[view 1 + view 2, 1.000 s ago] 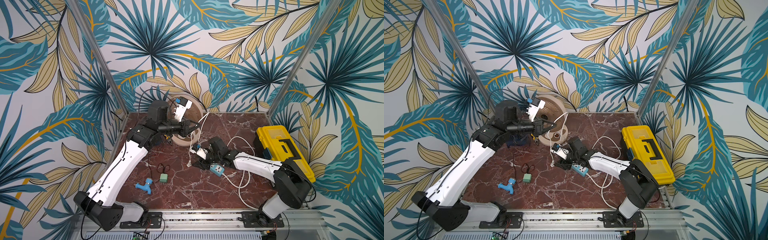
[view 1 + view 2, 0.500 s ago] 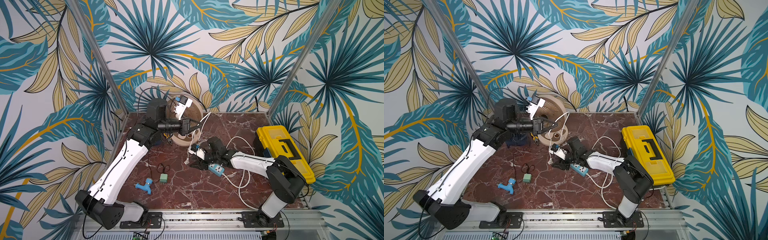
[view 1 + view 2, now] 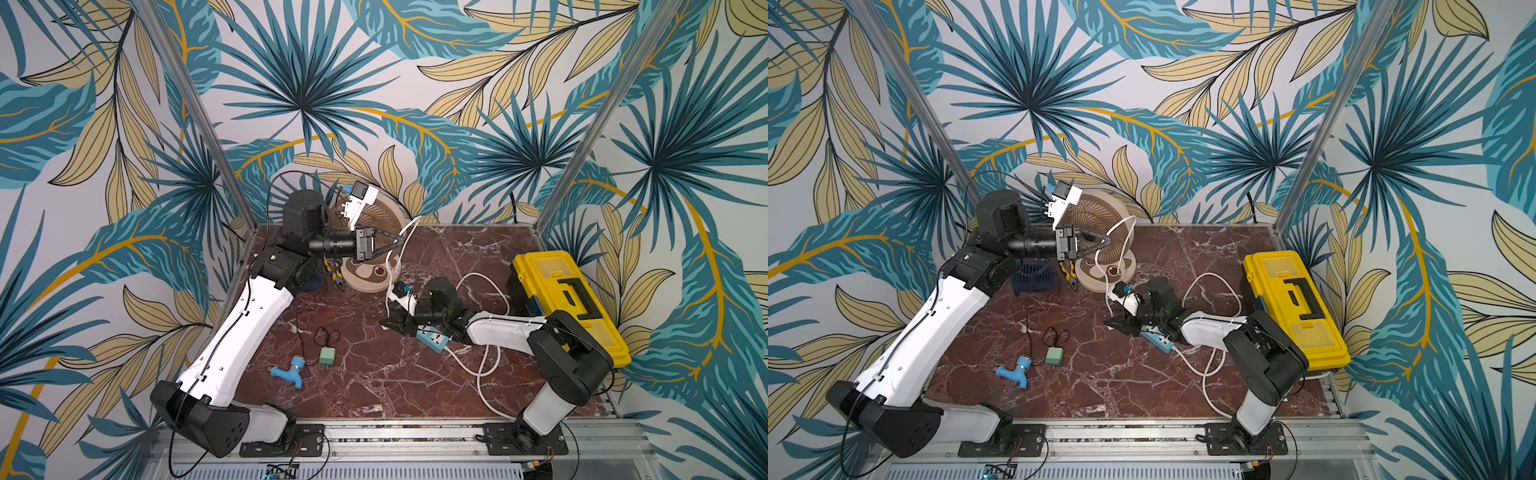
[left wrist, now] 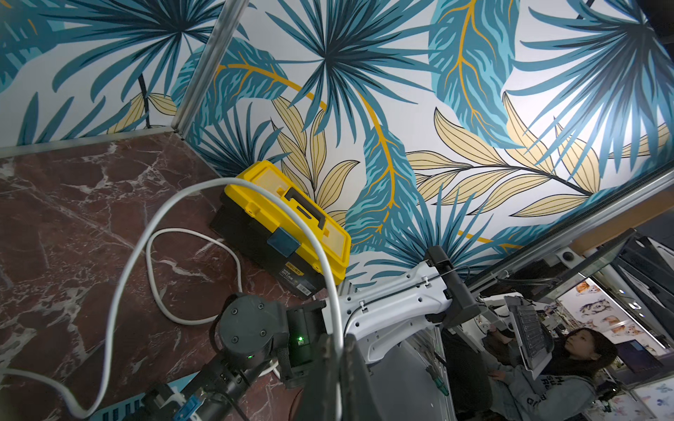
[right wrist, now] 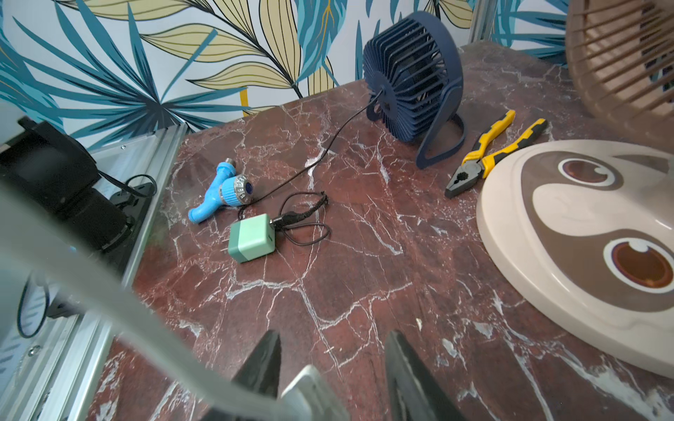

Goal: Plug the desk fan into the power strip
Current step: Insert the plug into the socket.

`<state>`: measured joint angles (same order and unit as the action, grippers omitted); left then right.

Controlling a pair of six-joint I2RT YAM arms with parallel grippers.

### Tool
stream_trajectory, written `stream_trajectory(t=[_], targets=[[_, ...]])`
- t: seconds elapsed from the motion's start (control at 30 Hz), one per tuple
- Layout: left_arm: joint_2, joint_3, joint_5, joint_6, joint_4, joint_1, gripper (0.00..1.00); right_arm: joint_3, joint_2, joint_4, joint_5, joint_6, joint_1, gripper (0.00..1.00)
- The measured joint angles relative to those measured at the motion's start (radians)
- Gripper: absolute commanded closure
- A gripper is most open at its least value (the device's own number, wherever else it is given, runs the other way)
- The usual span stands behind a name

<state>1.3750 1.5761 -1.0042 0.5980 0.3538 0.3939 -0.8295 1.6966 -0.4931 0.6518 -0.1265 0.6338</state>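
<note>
The left gripper (image 3: 398,242), upper centre in both top views, was pinched shut on a thin white cord (image 4: 219,182) that looped up beside the beige round desk fan with a sloth-face base (image 3: 374,272). The right gripper (image 5: 332,333) sat low at mid-frame, its black fingers apart around a white flat piece (image 5: 310,386), with a gap showing on one side. The short light-blue power strip (image 3: 432,338) lay on the red marble tabletop (image 3: 374,386) just right of centre, partly under the right wrist.
</note>
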Motion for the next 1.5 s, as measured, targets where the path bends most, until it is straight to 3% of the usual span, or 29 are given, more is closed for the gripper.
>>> stream_trajectory(t=[0.33,0.57,0.97,1.3,1.5], targets=[[0.000,0.000,-0.030,0.035,-0.027,-0.022,1.00,-0.010,0.000,0.010,0.064,0.022,-0.005,1.00],[0.019,0.003,0.041,-0.012,0.017,-0.034,1.00,-0.017,-0.014,0.099,0.042,0.019,-0.005,1.00],[0.130,-0.060,0.330,-0.047,-0.029,-0.032,1.00,0.106,-0.215,0.209,-0.191,0.072,-0.008,1.00],[0.270,-0.063,0.475,-0.047,-0.095,0.064,1.00,0.317,-0.360,0.138,-0.386,0.149,-0.013,1.00],[0.328,-0.063,0.504,-0.051,-0.112,0.111,1.00,0.330,-0.401,0.134,-0.467,0.154,-0.038,1.00]])
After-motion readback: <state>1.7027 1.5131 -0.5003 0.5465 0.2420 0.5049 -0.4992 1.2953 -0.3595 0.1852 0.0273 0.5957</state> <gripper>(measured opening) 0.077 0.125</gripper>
